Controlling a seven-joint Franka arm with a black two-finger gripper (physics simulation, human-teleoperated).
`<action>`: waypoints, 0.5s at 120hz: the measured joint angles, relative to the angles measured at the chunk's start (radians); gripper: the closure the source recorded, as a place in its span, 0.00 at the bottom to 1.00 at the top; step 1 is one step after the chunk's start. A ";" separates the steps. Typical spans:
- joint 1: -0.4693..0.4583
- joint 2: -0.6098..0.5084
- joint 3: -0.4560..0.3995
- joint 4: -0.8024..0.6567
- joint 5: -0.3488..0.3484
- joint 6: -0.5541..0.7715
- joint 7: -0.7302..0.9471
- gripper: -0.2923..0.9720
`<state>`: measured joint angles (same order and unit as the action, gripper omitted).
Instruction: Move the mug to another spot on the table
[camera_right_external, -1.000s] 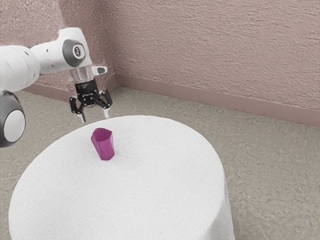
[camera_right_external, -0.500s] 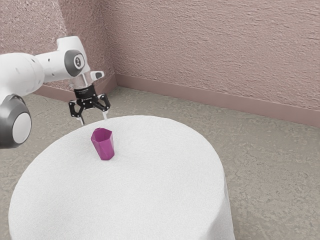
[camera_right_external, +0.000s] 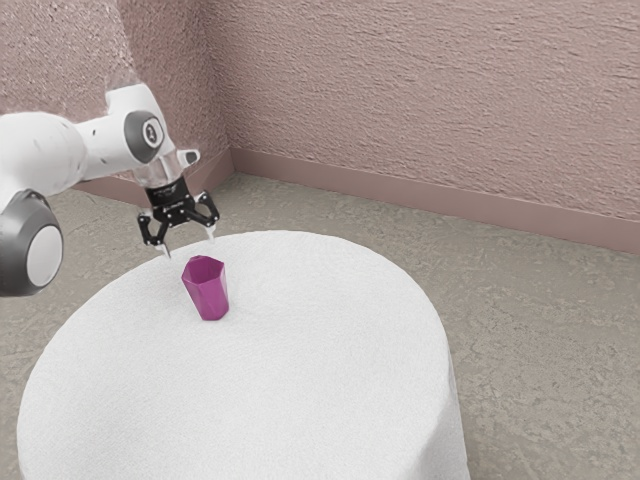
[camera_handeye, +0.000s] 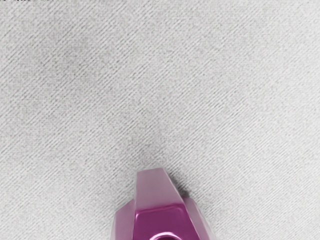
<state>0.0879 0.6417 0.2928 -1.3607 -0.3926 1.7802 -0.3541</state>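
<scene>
Hovering over the table (camera_right_external: 330, 400), the spread claw (camera_right_external: 188, 243) hangs near the upright mug (camera_right_external: 206, 288).

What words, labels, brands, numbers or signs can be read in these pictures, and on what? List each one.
None can be read.
Grey round cap on the white arm's joint: a small pale mark, too small to read.
Faceted magenta mug: no lettering on the sides that show.
Black two-finger gripper: no lettering to make out.
Round white cloth-covered table: plain weave, no print.
</scene>
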 joint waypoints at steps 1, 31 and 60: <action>0.000 0.001 0.000 0.000 -0.001 0.002 -0.003 0.23; 0.004 0.036 -0.001 -0.010 -0.028 0.074 -0.064 0.23; 0.004 0.082 -0.001 -0.007 -0.011 0.122 -0.104 0.23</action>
<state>0.0920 0.7241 0.2914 -1.3682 -0.4040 1.9021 -0.4583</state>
